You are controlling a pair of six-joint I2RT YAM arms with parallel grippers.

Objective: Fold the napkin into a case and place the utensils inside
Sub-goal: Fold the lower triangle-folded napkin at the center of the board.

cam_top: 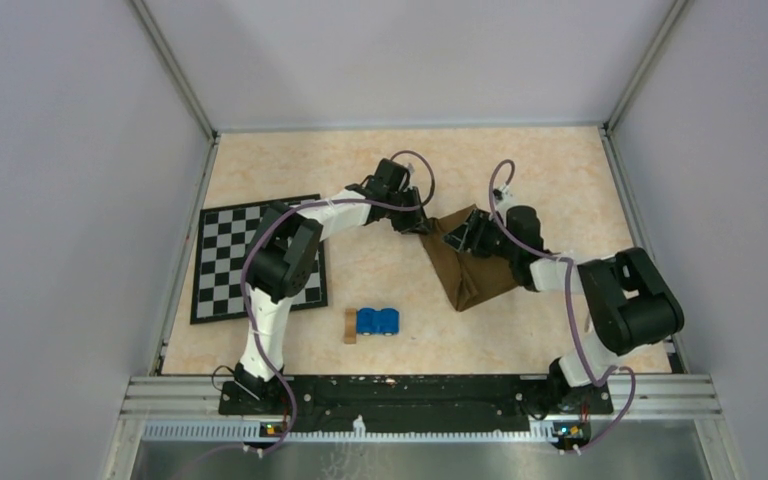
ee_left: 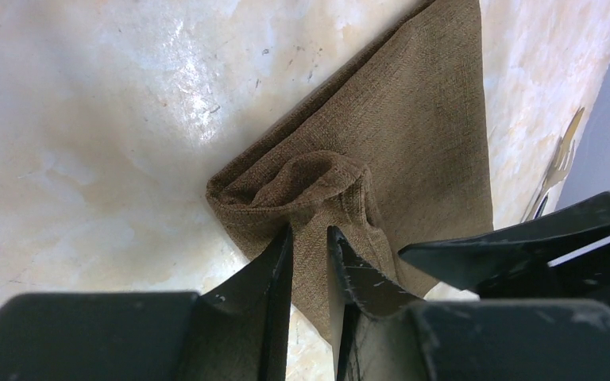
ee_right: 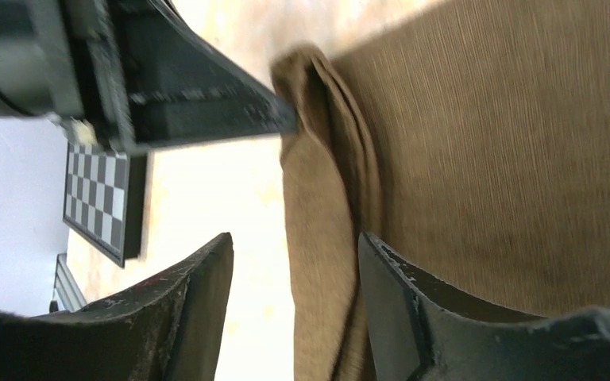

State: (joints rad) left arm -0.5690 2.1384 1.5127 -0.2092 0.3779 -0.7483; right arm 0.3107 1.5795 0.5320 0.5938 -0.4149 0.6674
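Observation:
The dark brown napkin [cam_top: 468,268] lies folded into a rough rectangle on the table right of centre. My left gripper [cam_top: 423,226] is slightly open at its bunched upper-left corner; the left wrist view shows a gap between the jaws [ee_left: 310,234]. My right gripper [cam_top: 457,233] is open beside that corner. In the right wrist view its fingers [ee_right: 295,246] straddle a raised fold of napkin [ee_right: 326,238] without closing on it. A fork [ee_left: 556,163] lies past the napkin's far edge. No long narrow case shows.
The chessboard mat [cam_top: 255,258] lies at the left, also seen in the right wrist view [ee_right: 99,202]. A blue object [cam_top: 378,321] and a small tan wooden block [cam_top: 350,326] sit near the front centre. Enclosure walls ring the table.

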